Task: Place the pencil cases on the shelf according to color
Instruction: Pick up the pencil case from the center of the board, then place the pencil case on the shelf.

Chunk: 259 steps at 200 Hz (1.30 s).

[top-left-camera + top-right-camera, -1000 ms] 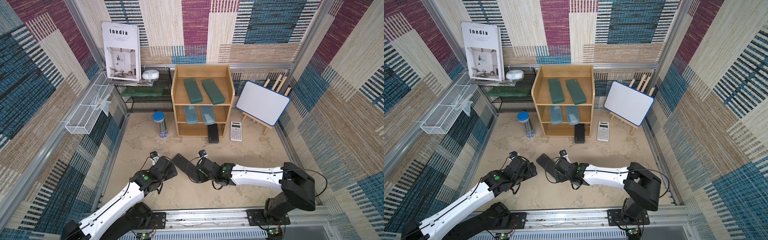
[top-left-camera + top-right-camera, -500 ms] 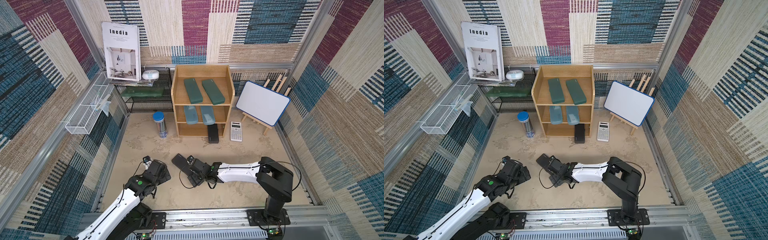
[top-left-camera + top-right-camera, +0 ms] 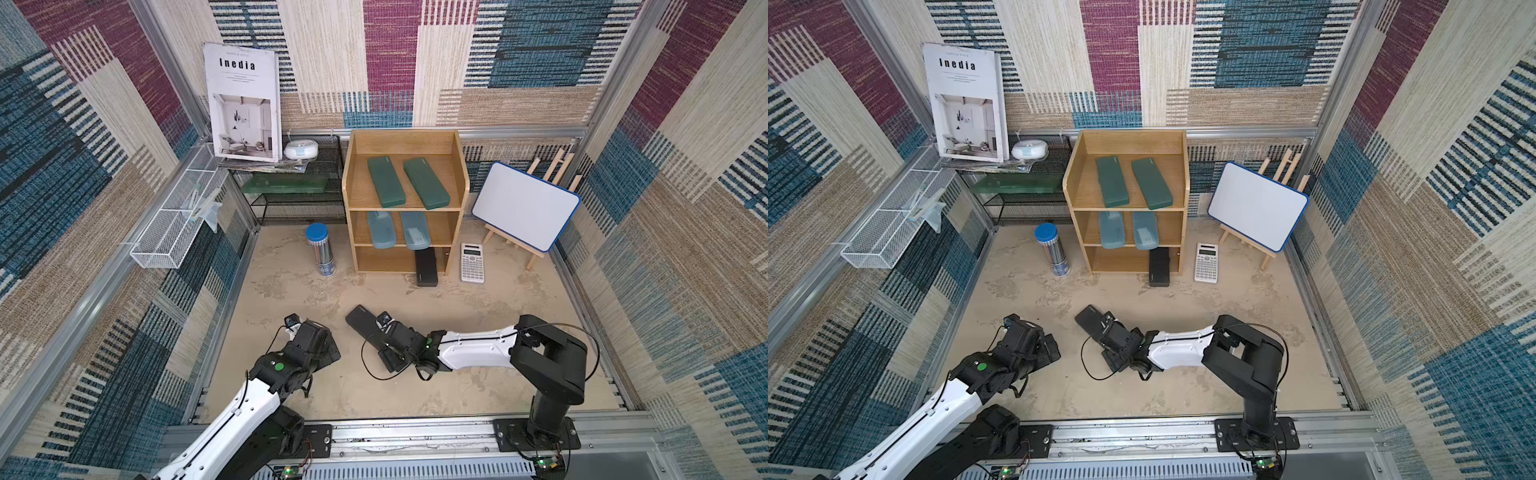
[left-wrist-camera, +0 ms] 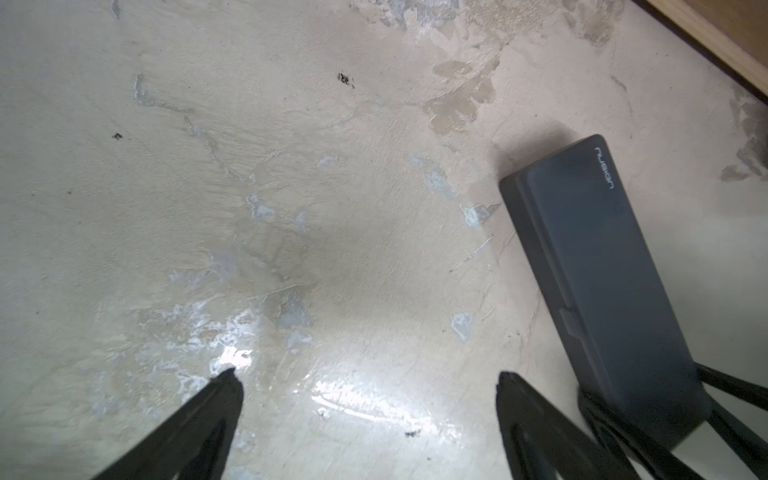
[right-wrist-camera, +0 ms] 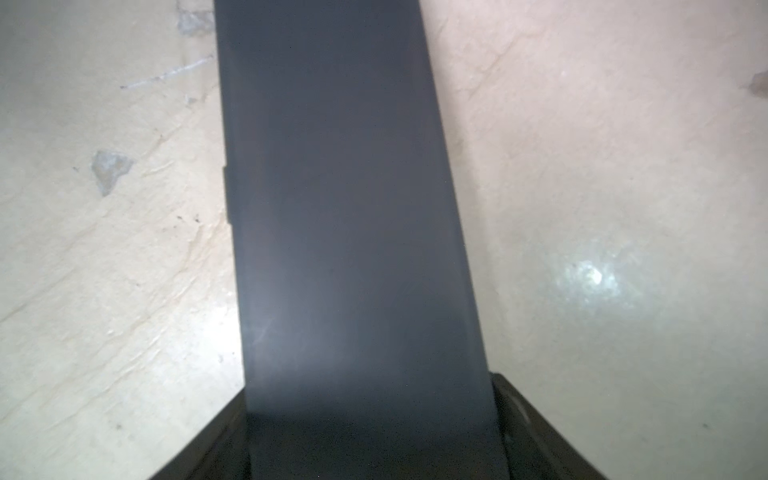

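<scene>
The wooden shelf (image 3: 457, 166) stands at the back. Two dark green pencil cases (image 3: 386, 181) (image 3: 426, 183) lie on its top tier. On the middle tier lie two teal ones (image 3: 381, 229) (image 3: 415, 230). One black case (image 3: 427, 268) sticks out of the bottom tier. A second black case (image 3: 360, 321) (image 5: 340, 187) lies on the floor. My right gripper (image 5: 370, 386) (image 3: 376, 338) is low over its near end, a finger against each long side. My left gripper (image 4: 368, 374) (image 3: 330, 351) is open over bare floor to the left, with the black case (image 4: 594, 270) beside it.
A calculator (image 3: 472, 262) lies right of the shelf, with a whiteboard on an easel (image 3: 525, 205) behind it. A blue-capped pencil tube (image 3: 322, 249) stands left of the shelf. A black mesh rack (image 3: 299, 199) and a white wire basket (image 3: 178, 224) line the left side.
My right gripper came down over the floor case and its jaws narrowed onto the case's sides. My left gripper drew a little to the left, away from the case.
</scene>
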Each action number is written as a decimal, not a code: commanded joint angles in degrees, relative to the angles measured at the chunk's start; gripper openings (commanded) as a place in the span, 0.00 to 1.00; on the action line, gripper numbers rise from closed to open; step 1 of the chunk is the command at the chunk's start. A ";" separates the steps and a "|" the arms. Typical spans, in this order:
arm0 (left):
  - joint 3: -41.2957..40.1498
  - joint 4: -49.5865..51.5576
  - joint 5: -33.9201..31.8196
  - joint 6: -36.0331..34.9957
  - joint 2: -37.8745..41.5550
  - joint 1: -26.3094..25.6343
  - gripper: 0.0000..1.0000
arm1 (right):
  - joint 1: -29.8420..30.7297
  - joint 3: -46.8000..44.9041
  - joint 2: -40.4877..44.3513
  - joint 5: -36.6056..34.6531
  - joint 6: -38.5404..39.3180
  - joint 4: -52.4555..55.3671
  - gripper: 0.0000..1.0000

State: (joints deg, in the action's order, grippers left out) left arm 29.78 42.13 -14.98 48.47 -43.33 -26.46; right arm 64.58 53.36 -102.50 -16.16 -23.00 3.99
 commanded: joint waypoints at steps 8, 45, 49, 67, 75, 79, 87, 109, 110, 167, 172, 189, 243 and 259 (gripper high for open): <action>0.54 -0.51 0.30 -1.12 0.00 0.18 0.99 | 0.02 -2.55 5.46 -4.94 -5.11 2.98 0.71; 0.19 -1.69 0.61 -1.53 -0.93 0.35 0.99 | 0.02 -4.38 12.36 -11.78 -11.51 1.29 0.65; 0.19 -1.92 0.62 -1.59 -1.02 0.40 0.99 | 0.02 -4.33 12.61 -12.87 -12.78 1.22 0.65; 0.06 -2.93 1.08 -1.79 -1.99 0.51 0.99 | -0.21 -2.60 11.86 -15.76 -14.76 1.38 0.65; -0.01 -3.58 1.44 -1.84 -2.54 0.53 0.99 | -0.65 -0.87 10.54 -16.00 -14.78 1.95 0.65; 0.04 -3.77 1.58 -1.88 -2.82 0.57 0.99 | -0.94 0.16 9.72 -16.04 -14.96 2.46 0.65; 0.18 -4.19 1.84 -2.02 -3.35 0.70 0.99 | -1.62 2.63 7.18 -16.24 -15.54 3.81 0.64; 0.53 -4.98 2.45 -2.29 -4.47 1.01 0.99 | -3.82 9.62 0.80 -15.94 -16.58 6.34 0.62; 0.58 -5.05 2.52 -2.26 -4.52 1.03 0.99 | -3.83 9.90 0.54 -15.89 -16.65 6.36 0.62; -0.16 -6.23 3.50 -1.79 -4.82 1.61 0.99 | -9.47 24.26 -11.07 -12.43 -18.59 7.16 0.62; -0.16 -6.18 3.56 -1.56 -4.91 1.72 0.99 | -9.82 25.38 -11.97 -12.12 -18.64 7.17 0.62; -0.57 -7.01 4.91 -0.61 -5.31 1.67 0.99 | -10.84 29.25 -15.31 -11.64 -18.89 7.58 0.62; -0.54 -6.97 6.19 -0.96 -5.71 1.85 0.99 | -12.54 36.68 -21.90 -10.03 -18.28 10.94 0.72; 0.46 -5.11 5.61 -2.26 -5.74 2.06 0.99 | -12.58 37.67 -22.10 -10.28 -18.30 12.45 0.77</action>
State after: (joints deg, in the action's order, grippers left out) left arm 29.06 35.77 -9.21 48.01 -48.99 -24.69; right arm 51.88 89.56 -124.42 -26.26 -41.23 14.26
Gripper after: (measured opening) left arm 0.991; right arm 0.743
